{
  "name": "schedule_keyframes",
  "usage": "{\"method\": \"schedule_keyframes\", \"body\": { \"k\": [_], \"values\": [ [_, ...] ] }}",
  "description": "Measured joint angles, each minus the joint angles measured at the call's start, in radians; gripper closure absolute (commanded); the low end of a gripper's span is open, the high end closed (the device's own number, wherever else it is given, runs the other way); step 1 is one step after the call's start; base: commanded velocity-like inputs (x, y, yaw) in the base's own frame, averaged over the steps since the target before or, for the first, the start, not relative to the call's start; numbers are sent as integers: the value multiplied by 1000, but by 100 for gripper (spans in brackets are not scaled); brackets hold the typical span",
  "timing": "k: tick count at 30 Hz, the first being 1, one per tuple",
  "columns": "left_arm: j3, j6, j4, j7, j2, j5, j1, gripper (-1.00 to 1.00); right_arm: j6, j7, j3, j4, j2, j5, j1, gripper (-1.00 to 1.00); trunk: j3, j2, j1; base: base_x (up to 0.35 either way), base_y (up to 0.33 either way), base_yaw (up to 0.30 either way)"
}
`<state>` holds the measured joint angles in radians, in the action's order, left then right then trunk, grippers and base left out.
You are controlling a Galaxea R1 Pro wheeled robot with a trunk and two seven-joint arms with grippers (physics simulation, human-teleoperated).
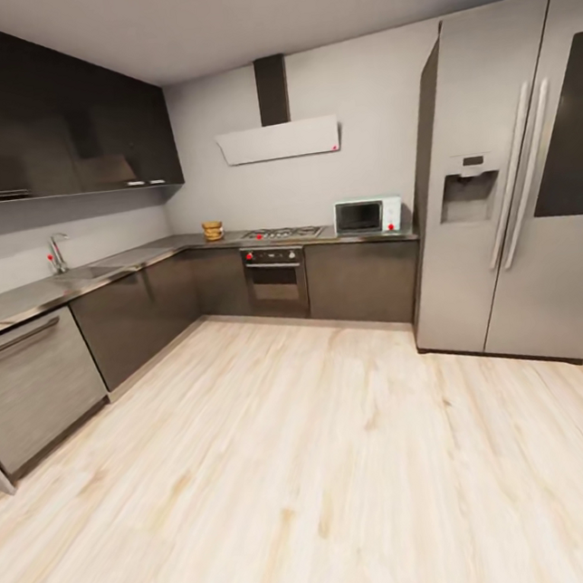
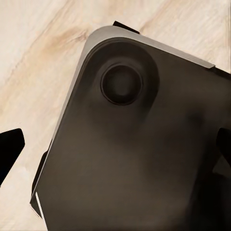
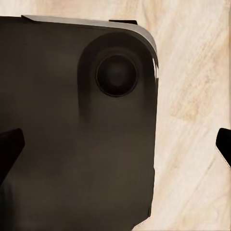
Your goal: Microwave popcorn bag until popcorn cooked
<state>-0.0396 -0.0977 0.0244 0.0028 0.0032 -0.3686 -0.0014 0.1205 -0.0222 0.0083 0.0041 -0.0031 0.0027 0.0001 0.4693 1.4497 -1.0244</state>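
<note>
Popcorn bag (image 1: 213, 231) sat on the countertop (image 1: 154, 251) at the far corner, about 11 o'clock from the head camera, left of the gas hob (image 1: 282, 233). Microwave (image 1: 368, 215) stood at about 1 o'clock, between hob and fridge (image 1: 506, 183), door closed. Left gripper (image 2: 118, 147) and right gripper (image 3: 118, 144) hung over the robot base (image 2: 134, 159) and wood floor (image 1: 332, 469), fingertips spread wide, nothing between them.

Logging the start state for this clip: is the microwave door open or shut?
Shut. The microwave sits on the countertop beside the fridge, its dark glass door flush with its front.
</note>
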Motion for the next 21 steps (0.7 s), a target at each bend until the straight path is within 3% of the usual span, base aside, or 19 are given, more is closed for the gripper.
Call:
{"method": "schedule_keyframes", "body": {
  "k": [21],
  "values": [
    [0, 3, 0, 0, 0, -2, 0, -100, -3, 0, -1, 0, 0, 0, 0, -100, 0, 0, 0, 324, 0, 0]
  ]
}}
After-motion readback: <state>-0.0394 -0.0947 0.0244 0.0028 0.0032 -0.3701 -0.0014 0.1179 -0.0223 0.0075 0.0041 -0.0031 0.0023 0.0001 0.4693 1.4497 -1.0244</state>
